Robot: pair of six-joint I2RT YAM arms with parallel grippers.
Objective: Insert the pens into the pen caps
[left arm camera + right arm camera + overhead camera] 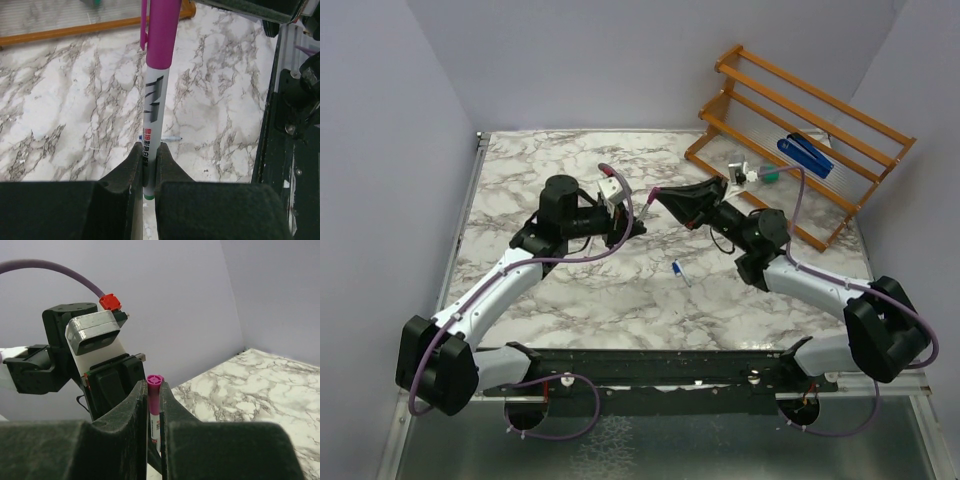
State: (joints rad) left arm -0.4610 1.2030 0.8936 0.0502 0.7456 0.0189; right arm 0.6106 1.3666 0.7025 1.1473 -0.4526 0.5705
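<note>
A white pen (154, 110) with a pink cap (162, 35) on its far end is held up above the table between both grippers. My left gripper (149, 150) is shut on the pen's white barrel near its green tail end. My right gripper (154, 388) is shut on the pink cap (155, 382), with the left wrist just behind it. In the top view the left gripper (634, 226) and the right gripper (665, 195) meet at mid-table with the pink cap (656, 192) between them. A second thin pen with a blue end (678, 270) lies on the marble; it also shows in the left wrist view (170, 138).
A wooden rack (800, 130) stands at the back right with a big blue stapler (805, 155) on it. A small green block (770, 177) lies on the rack's lower part. The rack's edge (75, 30) shows in the left wrist view.
</note>
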